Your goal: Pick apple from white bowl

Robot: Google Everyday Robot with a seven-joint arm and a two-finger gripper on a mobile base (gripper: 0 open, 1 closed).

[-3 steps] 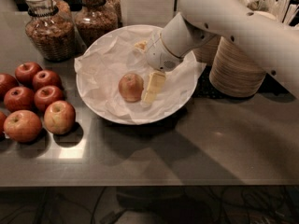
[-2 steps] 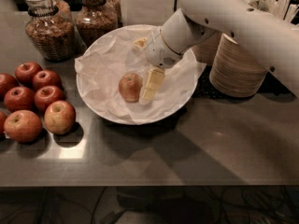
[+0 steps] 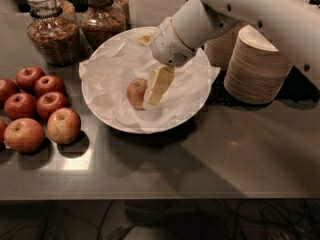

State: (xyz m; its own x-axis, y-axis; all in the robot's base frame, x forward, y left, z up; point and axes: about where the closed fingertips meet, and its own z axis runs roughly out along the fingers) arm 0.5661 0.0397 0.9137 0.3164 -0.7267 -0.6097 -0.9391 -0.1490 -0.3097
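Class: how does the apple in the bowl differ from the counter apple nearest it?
The bowl apple looks smaller than the counter apple. The bowl apple lies on paper in the white bowl, with the gripper beside it; the counter apple sits among other apples. Both are round.

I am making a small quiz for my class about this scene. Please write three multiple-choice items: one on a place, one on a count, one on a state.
1. Where is the gripper?
A. over the red apples
B. in the bowl, beside the apple
C. at the jars

2. How many apples lie in the bowl?
A. one
B. three
C. none

3. How is the paper in the bowl?
A. rolled up
B. folded flat
C. crumpled

Answers:
1 B: the gripper reaches down into the bowl, just to the right of the apple in the picture.
2 A: only one apple lies on the paper.
3 C: the paper shows many creases and raised edges.
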